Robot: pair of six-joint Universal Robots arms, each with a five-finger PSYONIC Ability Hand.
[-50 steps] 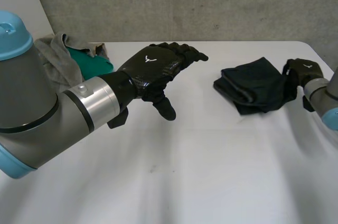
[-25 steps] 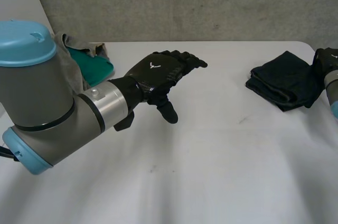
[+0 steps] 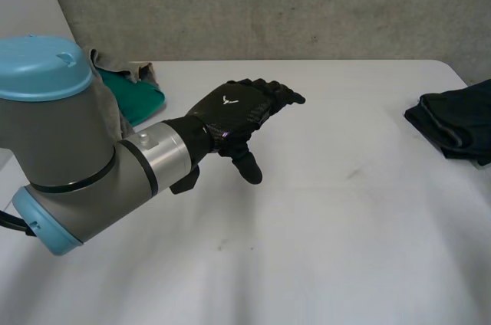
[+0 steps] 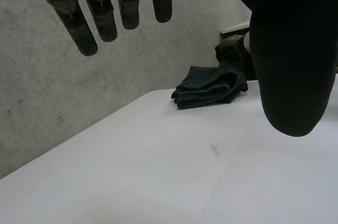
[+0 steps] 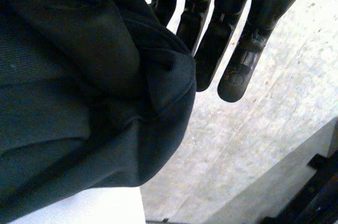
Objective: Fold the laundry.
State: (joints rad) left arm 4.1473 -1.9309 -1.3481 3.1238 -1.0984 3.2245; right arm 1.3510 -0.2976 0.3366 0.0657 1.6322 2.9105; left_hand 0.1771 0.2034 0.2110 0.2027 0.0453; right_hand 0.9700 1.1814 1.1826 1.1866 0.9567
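Head view: the folded dark cloth [image 3: 454, 120] has slid to the tabletop [image 3: 345, 225] edge, pinched by the right hand [image 5: 245, 49]. The left hand [image 3: 234, 110] hovers, fingers apart. We judge this item finished.

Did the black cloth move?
Yes. The black cloth slid toward the table's right edge, farther from the green cloth at the far left corner.
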